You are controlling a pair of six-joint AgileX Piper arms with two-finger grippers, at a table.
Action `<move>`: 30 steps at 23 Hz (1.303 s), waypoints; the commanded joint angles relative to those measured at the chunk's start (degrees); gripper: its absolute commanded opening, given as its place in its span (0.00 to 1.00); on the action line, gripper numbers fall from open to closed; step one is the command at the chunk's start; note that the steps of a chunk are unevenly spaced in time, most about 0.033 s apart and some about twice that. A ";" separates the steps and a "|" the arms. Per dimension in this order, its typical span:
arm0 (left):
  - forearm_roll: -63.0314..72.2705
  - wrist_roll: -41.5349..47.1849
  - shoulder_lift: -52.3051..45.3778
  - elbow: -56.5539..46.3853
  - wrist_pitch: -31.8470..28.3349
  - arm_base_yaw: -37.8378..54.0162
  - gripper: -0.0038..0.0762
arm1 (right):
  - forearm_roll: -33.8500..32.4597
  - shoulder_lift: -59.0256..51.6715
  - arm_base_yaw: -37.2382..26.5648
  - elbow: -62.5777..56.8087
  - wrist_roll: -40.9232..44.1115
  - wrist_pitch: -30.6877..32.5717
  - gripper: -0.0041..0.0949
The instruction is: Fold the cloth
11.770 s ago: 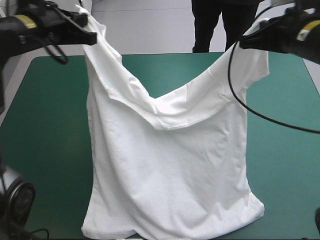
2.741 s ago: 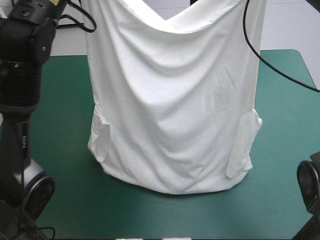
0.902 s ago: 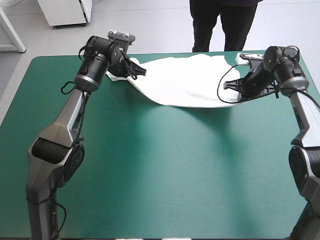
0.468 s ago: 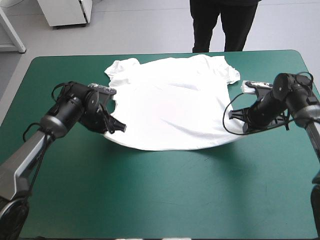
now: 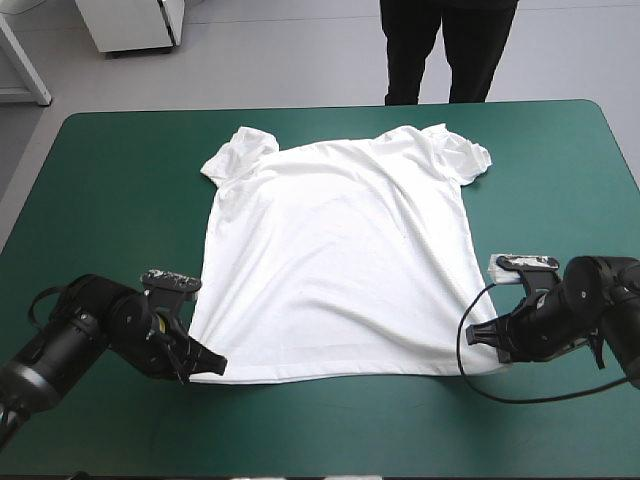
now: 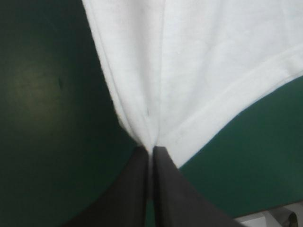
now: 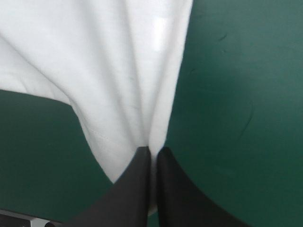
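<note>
Left gripper (image 5: 207, 366) and right gripper (image 5: 483, 338) sit low, pointing inward. Each clamps a hem corner of the spread T-shirt (image 5: 340, 260).

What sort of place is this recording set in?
Probably a robot lab workbench: a table with a teal-green cover, a white short-sleeved T-shirt spread flat, the black-fingered left gripper and right gripper pinching its near corners.

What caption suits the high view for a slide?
White T-shirt spread flat on teal-green table, left gripper and right gripper shut on its near corners.
</note>
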State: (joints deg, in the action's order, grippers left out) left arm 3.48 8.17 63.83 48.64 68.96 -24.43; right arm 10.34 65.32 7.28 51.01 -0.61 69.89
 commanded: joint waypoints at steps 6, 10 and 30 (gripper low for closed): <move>5.06 3.66 -6.38 -6.92 3.94 -6.56 0.02 | 3.66 -10.97 0.17 -6.95 2.95 1.74 0.05; 6.97 6.18 -6.38 -11.04 1.81 -10.02 0.02 | 4.14 -16.12 0.17 -11.73 4.91 1.74 0.05; -3.48 5.24 -6.38 -7.89 -1.45 -10.37 0.20 | 3.51 -17.42 0.63 -12.01 6.13 1.78 0.29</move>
State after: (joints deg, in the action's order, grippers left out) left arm 0.31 13.29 58.11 37.25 68.53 -34.61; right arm 12.49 48.16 7.82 36.85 5.76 70.14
